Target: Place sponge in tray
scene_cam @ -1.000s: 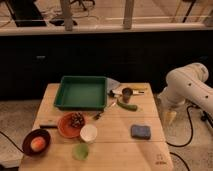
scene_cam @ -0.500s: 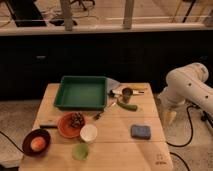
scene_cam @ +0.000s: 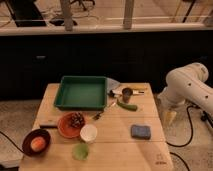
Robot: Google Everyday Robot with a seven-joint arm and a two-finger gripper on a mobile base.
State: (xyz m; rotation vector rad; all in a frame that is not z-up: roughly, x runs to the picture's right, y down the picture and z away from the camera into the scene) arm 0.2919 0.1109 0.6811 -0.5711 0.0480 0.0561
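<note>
I see the sponge, a small blue-grey soft rectangle, lying flat on the right half of the table, whose top is pale wooden planks. It is well apart from the tray, a shallow green plastic rectangle with a raised rim sitting at the table's back left.

Between the two lie a slim green vegetable-like piece, a small dark cup and a thin utensil set at an angle near the tray's front right corner. To the sponge's left stands a white cup, touching or just beside a round orange plate that carries a spiky brown pine cone. In front of the cup is a pale green round blob. At the front left corner, a dark bowl holds an orange ball.

The gripper hangs off the table's right edge, pointing down, its fingers apart and holding nothing, beneath the rounded white arm.
</note>
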